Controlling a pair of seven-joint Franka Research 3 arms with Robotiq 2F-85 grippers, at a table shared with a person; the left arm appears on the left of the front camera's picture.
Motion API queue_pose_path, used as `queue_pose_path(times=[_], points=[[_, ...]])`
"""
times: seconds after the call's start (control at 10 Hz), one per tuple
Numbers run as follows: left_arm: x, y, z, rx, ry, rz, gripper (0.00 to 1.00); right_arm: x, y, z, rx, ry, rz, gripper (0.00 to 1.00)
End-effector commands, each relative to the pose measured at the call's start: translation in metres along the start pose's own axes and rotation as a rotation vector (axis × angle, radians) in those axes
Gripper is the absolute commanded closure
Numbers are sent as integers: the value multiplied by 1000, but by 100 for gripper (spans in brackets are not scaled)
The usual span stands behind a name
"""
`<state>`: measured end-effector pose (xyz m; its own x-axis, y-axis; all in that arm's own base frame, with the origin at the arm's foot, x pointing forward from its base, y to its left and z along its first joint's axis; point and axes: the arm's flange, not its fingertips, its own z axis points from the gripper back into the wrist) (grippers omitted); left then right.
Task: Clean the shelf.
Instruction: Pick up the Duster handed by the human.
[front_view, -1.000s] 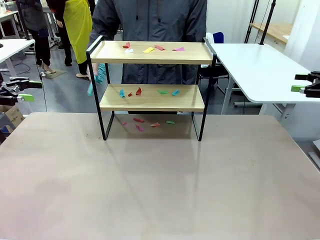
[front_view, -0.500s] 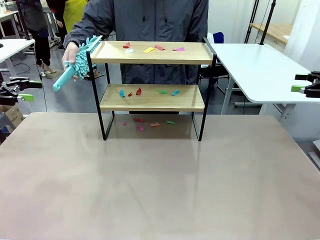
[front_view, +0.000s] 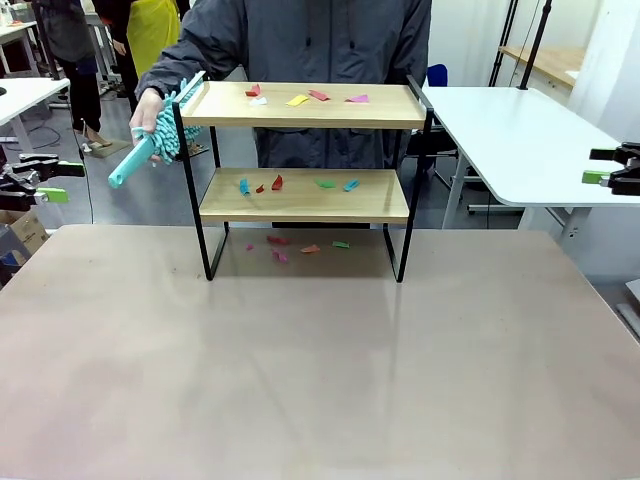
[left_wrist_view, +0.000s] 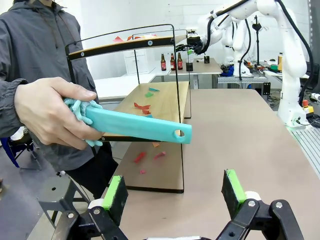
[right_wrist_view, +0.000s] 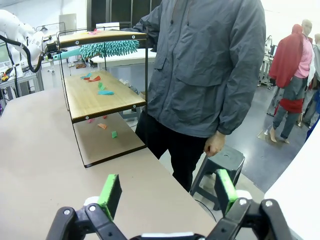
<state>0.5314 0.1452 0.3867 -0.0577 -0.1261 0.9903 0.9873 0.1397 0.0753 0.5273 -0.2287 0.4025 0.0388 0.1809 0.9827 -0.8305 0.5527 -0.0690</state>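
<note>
The shelf (front_view: 305, 195) stands at the table's far middle, with coloured paper scraps (front_view: 300, 98) on its top board, more on the lower board and on the table under it. A person's hand (front_view: 148, 105) holds a teal fluffy duster (front_view: 165, 130) at the top board's left end. In the left wrist view the duster's handle (left_wrist_view: 140, 127) crosses in front of the shelf (left_wrist_view: 150, 100). My left gripper (front_view: 60, 182) (left_wrist_view: 174, 192) hangs open off the table's left edge. Off the right edge, my right gripper (front_view: 600, 165) (right_wrist_view: 167, 191) is open too, facing the shelf (right_wrist_view: 102, 97) and duster (right_wrist_view: 107, 48).
A white side table (front_view: 520, 140) stands at the right. The person (right_wrist_view: 210, 70) stands close behind the shelf, with a dark stool (right_wrist_view: 220, 160) beside them. Clothed mannequins stand at the back left. The near half of my table (front_view: 320, 380) is bare.
The person's hand lifted the duster from beside the lower board up to the top board's left end. Neither arm moved.
</note>
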Motion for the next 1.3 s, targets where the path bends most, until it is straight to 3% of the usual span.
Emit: queue_pose_path(times=[0.0, 0.5, 0.8, 1.1, 1.2], points=[[1, -1, 0, -6, 4, -1, 0, 2, 0, 0, -1, -3, 3, 0], [0, 0, 0, 0, 0, 0, 0, 2, 0, 0, -1, -3, 3, 0], [98, -25, -19, 303, 236, 144, 0, 2, 0, 0, -1, -3, 3, 0], [192, -66, -40, 496, 342, 202, 0, 2, 0, 0, -1, -3, 3, 0], [212, -81, -56, 585, 428, 267, 0, 2, 0, 0, -1, -3, 3, 0]])
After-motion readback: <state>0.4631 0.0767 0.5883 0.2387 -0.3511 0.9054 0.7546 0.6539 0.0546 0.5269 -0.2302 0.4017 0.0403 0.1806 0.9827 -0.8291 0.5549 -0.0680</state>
